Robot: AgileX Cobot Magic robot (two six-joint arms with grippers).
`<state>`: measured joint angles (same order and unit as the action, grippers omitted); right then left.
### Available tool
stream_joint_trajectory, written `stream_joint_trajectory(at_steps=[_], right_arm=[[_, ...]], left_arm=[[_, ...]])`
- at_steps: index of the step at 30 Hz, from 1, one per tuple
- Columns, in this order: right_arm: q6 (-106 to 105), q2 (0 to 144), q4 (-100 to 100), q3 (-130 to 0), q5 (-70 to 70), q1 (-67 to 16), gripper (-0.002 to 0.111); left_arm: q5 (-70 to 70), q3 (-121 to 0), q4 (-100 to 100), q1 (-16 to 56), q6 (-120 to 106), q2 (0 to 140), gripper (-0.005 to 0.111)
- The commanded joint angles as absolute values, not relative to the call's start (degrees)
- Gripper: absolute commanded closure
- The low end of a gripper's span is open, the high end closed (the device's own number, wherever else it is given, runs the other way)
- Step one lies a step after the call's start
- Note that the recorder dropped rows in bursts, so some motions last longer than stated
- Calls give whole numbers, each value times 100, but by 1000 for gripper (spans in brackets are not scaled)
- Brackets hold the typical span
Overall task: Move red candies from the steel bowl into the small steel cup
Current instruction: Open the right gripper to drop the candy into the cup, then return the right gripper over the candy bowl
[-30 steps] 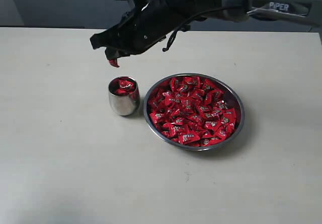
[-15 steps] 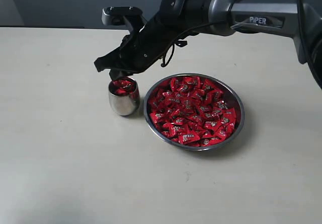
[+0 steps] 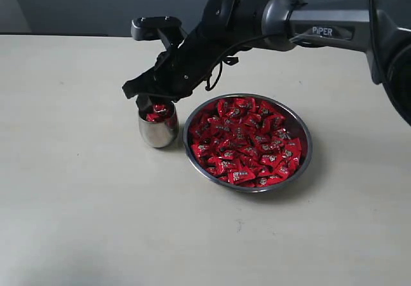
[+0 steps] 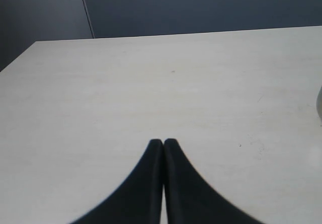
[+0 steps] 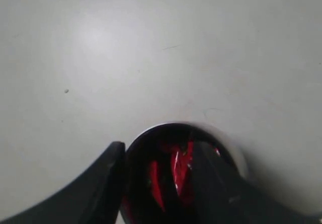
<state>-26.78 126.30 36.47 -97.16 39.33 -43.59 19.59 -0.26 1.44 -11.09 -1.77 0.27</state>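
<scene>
Space shows between the right fingers (image 5: 108,171): they stand well apart with nothing pinched, straddling the mouth of the cup (image 3: 157,132) from just above. The left fingers (image 4: 156,183) are pressed together, hold nothing, and hang over bare bench (image 3: 77,202), out of the work.

The step in hand looks like the drop into the cup. To do it well, the right fingers should lift straight up before swinging back towards the bowl (image 3: 247,188); a sideways start could catch the rim and tip the cup. The candies (image 3: 156,112) in it sit near the brim, so later drops want to go in low and over the centre, or a piece may bounce out.

The cup stands upright on the bench, mouth up, long axis vertical, just beside the bowl on its left in the exterior view. The bowl lies flat and open, with the rest of the candies (image 3: 244,141) heaped in it. They point every way, so no common long axis can be given.
</scene>
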Motion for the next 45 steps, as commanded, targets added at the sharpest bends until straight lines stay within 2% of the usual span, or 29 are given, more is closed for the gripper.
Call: stream_joint_trajectory(at_steps=[1,10,14,15,20,25,32,45], right_arm=[[-2687,12630,3657,-9758,3844,-4350,66],[-2687,12383,3599,-9867,4105,-4339,67],[-2421,11882,2440,-9804,4331,-4227,91],[-2307,11745,2465,-9729,4265,-4108,94],[-2197,11116,2630,-9051,3851,-3680,94],[-2197,10174,2573,-7656,3110,-3295,94],[-2075,9531,2584,-6432,2938,-2776,94],[-1304,9824,2594,-6195,1850,-2668,94]], left_arm=[[1914,0,155,-1072,-168,0,106],[1914,0,155,-1072,-168,0,106],[1914,0,155,-1072,-168,0,106],[1914,0,155,-1072,-168,0,106],[1914,0,155,-1072,-168,0,106],[1914,0,155,-1072,-168,0,106],[1914,0,155,-1072,-168,0,106],[1914,0,155,-1072,-168,0,106]])
